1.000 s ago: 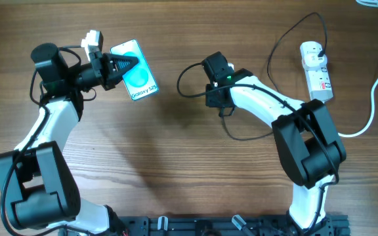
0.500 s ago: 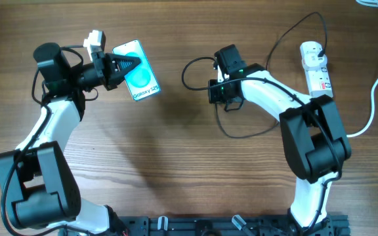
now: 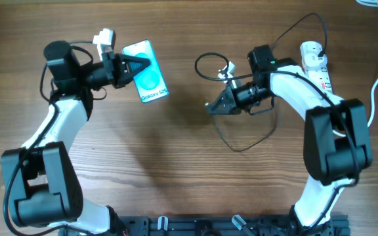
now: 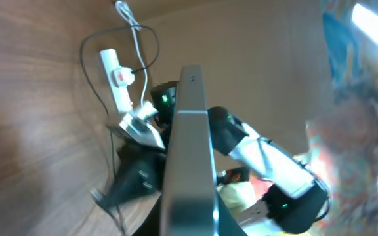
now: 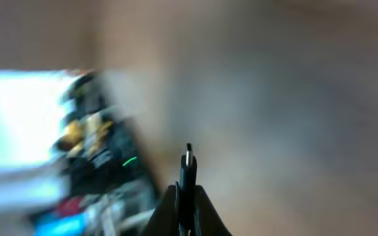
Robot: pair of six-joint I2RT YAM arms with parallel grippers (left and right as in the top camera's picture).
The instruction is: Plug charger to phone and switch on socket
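My left gripper (image 3: 135, 65) is shut on the phone (image 3: 148, 80), a flat smartphone with a cyan screen, held above the table at the upper left; in the left wrist view I see it edge-on (image 4: 189, 157). My right gripper (image 3: 214, 107) is shut on the charger's small black plug tip (image 5: 188, 172), which points toward the phone with a clear gap between them. The thin black cable (image 3: 241, 145) loops under the right arm and runs up to the white socket strip (image 3: 315, 69) at the upper right. The socket also shows in the left wrist view (image 4: 113, 78).
A thick white cord (image 3: 376, 85) curves from the socket along the right edge. Bare wooden table (image 3: 176, 170) lies between and in front of the arms. The right wrist view is heavily blurred.
The right gripper rose and turned, now pointing the plug left toward the phone. The left gripper carried the phone slightly right. The cable loop shifted toward the front with the arm.
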